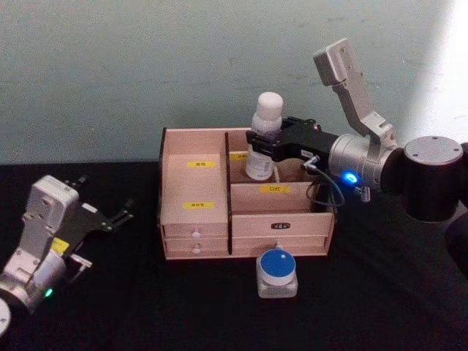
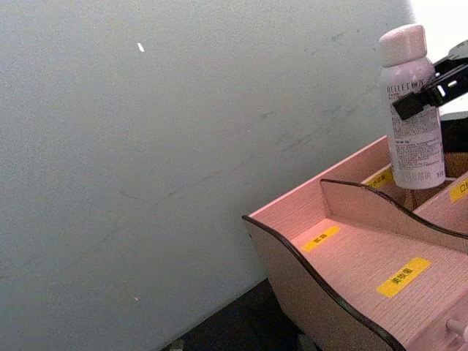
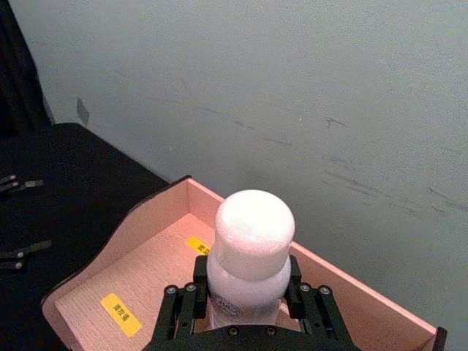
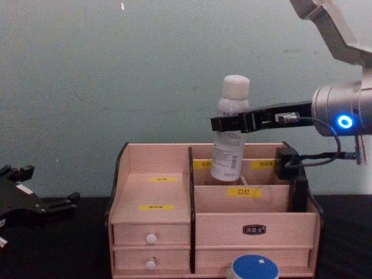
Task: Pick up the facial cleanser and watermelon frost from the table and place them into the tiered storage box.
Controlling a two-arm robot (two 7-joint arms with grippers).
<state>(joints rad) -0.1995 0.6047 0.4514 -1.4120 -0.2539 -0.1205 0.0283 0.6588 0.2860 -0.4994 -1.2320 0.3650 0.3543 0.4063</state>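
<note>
The right pincer (image 1: 257,145), reaching from 3 o'clock, gripped the facial cleanser (image 1: 266,110); the left pincer (image 1: 102,197) lay at 8 o'clock, fingers spread.

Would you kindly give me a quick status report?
Right tool shut on facial cleanser, upright over rear compartment of tiered storage box. Left tool open, parked at table left. Blue-lidded jar on table, nothing blocking.

A plain, pale grey-green wall (image 1: 146,73) stands close behind the counter (image 1: 110,322), which is covered all over in black cloth. The paint is matte and a bit worn. Faint dark scratches and scuffs (image 3: 351,175) run across it, and there is one small white fleck (image 2: 140,47) high up. Off to the right the wall washes out into a bright patch of light (image 1: 446,58).
</note>
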